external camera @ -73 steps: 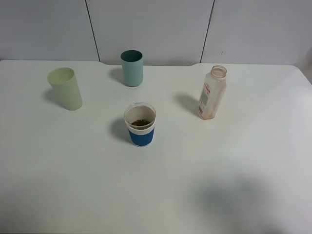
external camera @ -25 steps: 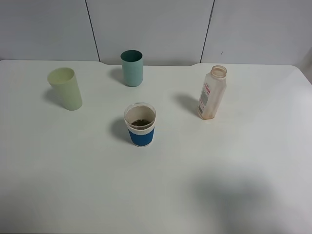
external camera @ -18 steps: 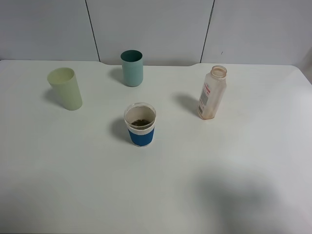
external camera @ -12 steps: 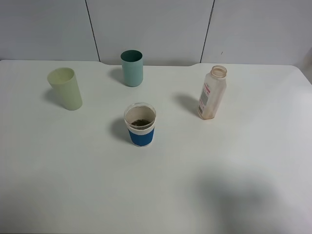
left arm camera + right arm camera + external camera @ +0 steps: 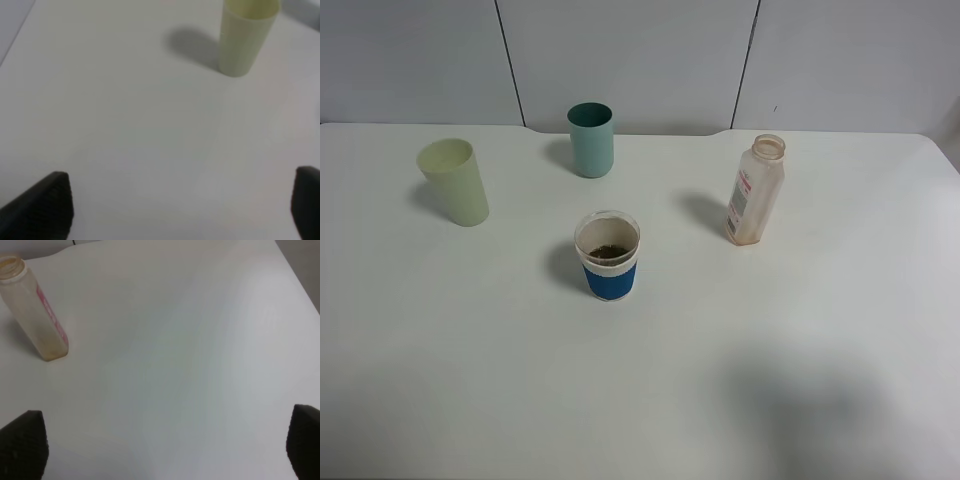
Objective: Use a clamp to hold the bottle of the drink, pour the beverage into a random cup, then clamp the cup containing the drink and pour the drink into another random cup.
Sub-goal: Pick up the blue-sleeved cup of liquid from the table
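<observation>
Spanning both arms' reach, the white bench [image 5: 800,330] carries everything upright, and neither arm holds anything: the left tool [image 5: 172,205] and the right tool [image 5: 162,440] both hang spread wide and empty. Well ahead of the right tool, off to one side of its gap, stands the bottle [image 5: 37,315], looking nearly drained. Well ahead of the left tool stands the pale yellow-green tumbler [image 5: 245,37]. Between the two sits the blue-banded cup [image 5: 608,258] with a little dark beverage [image 5: 609,251] inside, so the first pour seems done; clamping that cup and pouring into the tumbler is left
</observation>
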### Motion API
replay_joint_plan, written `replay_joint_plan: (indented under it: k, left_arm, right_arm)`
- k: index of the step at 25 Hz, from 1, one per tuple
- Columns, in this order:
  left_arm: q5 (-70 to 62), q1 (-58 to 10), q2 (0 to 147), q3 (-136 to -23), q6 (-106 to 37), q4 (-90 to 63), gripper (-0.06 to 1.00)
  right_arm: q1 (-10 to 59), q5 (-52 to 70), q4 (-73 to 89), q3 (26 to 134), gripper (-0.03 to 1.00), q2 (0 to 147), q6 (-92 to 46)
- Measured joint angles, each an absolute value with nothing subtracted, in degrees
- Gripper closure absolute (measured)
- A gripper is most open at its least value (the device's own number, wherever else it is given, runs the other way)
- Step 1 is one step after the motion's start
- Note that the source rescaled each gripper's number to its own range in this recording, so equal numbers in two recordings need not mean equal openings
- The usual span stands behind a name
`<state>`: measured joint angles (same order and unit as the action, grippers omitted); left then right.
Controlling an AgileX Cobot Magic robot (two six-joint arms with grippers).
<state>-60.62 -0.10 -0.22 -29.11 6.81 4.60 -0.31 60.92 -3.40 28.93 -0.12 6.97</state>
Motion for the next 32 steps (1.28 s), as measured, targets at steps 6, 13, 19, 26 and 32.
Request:
replay_joint_plan:
  k: [6,13,19,26,32]
  left_arm:
    - [-60.31,-0.10,-0.22,-29.11,6.81,4.60,-0.01]
    - [-60.12,-0.10,-0.22,-29.11,6.81,4.60,-0.01]
    - [-46.75,-0.10,4.27,-30.35,6.81,0.71,-0.01]
    - [-32.10,-0.10,17.85,-30.35,0.00,-11.31,-0.01]
    - [-28.24,-0.10,26.22,-30.35,-14.35,-19.83,-0.01]
  right_arm:
    - [-0.31,60.92,-3.40,28.93,-0.03,-0.12,6.97]
    - [-0.31,60.92,-3.40,28.93,-0.03,-0.12,6.97]
    - [-0.31,60.92,-3.40,28.93,-0.03,-0.12,6.97]
    - [-0.31,60.92,-3.40,28.93,-0.03,-0.12,6.97]
    - [-0.31,60.92,-3.40,28.93,-0.03,-0.12,6.97]
